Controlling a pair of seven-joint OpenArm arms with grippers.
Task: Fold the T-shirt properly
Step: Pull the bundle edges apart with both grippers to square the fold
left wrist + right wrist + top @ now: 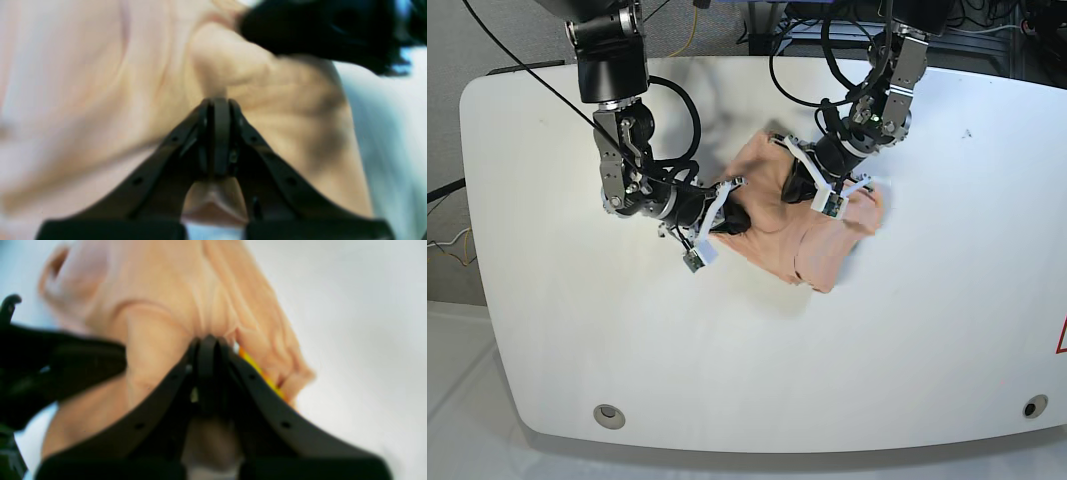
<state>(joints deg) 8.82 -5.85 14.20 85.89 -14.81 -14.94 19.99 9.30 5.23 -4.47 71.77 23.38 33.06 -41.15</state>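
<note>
T-shirt (812, 235) lay bunched near the middle of the white surface (927, 330), lifted into ridges where both arms met it. The left hand (218, 103) was clenched on a pinch of peach cloth, and the right hand (208, 341) likewise gripped a fold beside the yellow label (260, 373). Holding two spots at once probably served to carry one part of the shirt over the rest. Blur left any writing on the label unreadable.

Left gripper (218, 103): jaws clamped together, pinching the T-shirt (100, 83). Right gripper (208, 341): jaws clamped likewise on cloth. Both arms angled inward near the table's far edge.
</note>
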